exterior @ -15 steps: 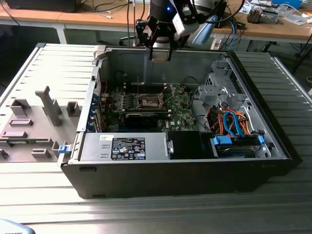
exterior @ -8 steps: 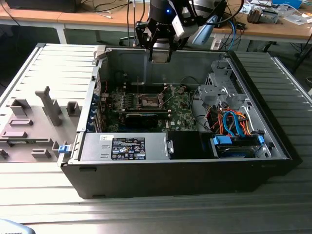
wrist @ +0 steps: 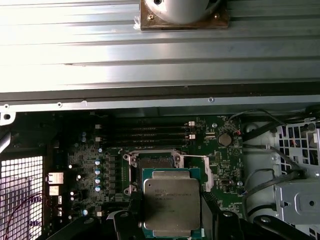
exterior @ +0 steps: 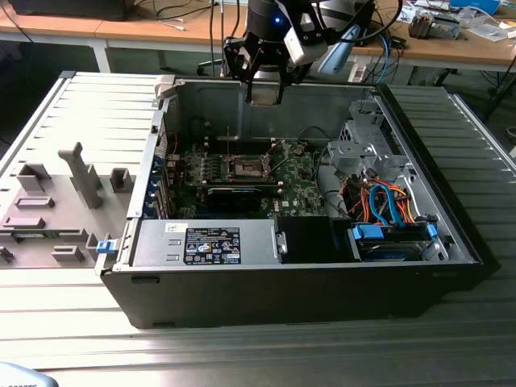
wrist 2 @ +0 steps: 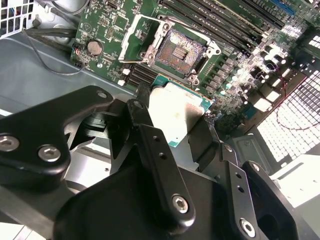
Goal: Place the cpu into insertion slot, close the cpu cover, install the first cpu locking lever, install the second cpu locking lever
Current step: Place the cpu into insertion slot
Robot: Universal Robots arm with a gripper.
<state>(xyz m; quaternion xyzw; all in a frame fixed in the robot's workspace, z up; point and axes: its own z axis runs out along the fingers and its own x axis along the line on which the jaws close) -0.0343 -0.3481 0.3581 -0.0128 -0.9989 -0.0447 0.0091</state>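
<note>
Up at the top middle of the exterior view, my gripper hangs over the back wall of the open computer case, well above the green motherboard that lies in the middle of that frame; nothing is touching the board.

In both wrist views the grip is narrow and loaded; the black fingers pinch the cpu by two opposite edges, its dull grey lid facing the first wrist camera, its green border showing all round; it looks level to me, not tilted.

The insertion slot sits bare and dark just past the chip in the first wrist view; the second wrist view shows its contact field uncovered, with the chip near it but clearly apart, no contact.

The cpu cover is swung up and away beside the slot, its window showing green board through it; so the way in is open.

My read on progress: step one is under way, chip in hand and roughly over the slot, not seated; the cover is not closed; both locking steps remain, by my judgement; how well the chip's corners line up with the slot I cannot tell.
</note>
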